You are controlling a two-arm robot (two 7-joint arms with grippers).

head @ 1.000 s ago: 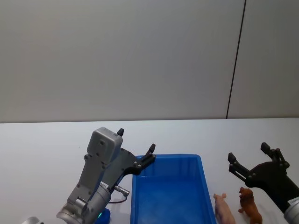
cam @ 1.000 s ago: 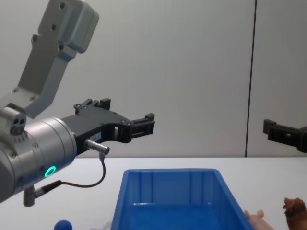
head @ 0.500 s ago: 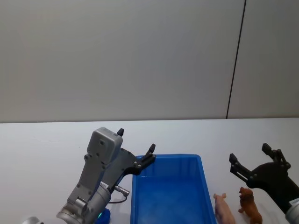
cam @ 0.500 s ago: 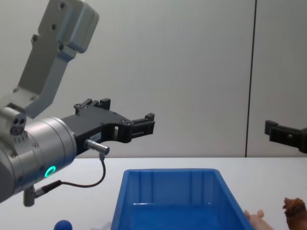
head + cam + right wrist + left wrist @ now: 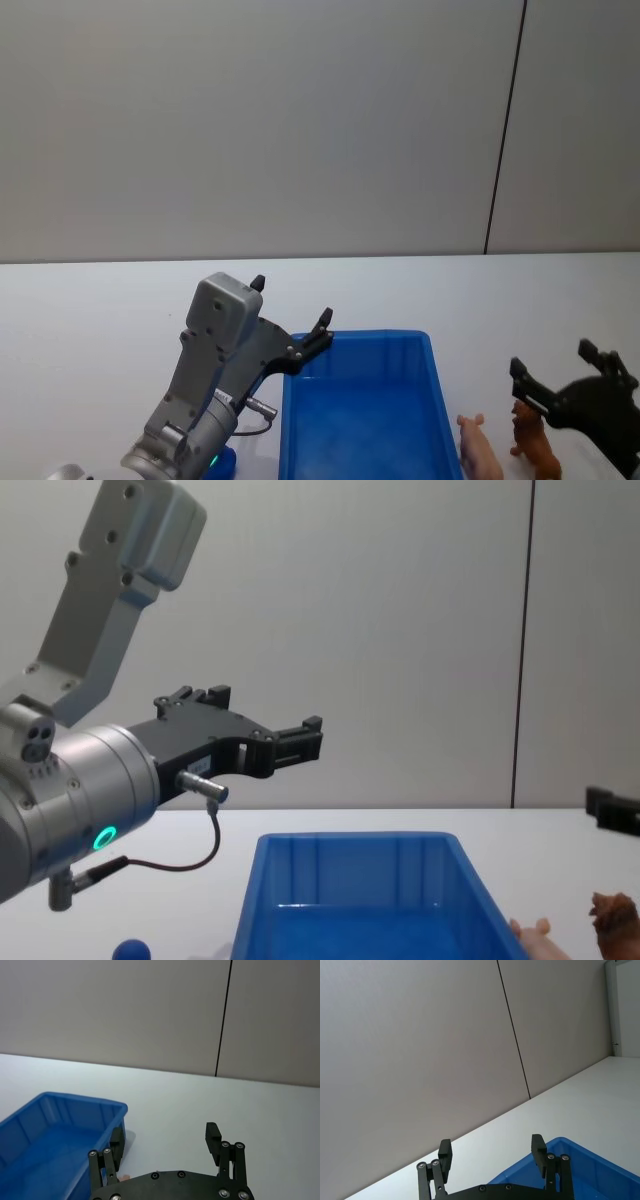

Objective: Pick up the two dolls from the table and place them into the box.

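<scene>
The blue box stands in the near middle of the white table, with nothing visible inside it. The brown shaggy doll stands to its right, seen also at the chest view's lower right as the brown doll. The dark blue doll peeks out low on the left, mostly hidden under my left arm. My left gripper hangs open and empty over the box's far left corner. My right gripper is open and empty, just above and behind the brown doll.
A pink pig toy lies between the box's right wall and the brown doll. White table surface stretches behind the box to the grey wall. My left arm's grey body rises beside the box's left wall.
My right gripper has moved to the right and lower, closer to the brown doll. The left arm, the box and the toys have not moved.
</scene>
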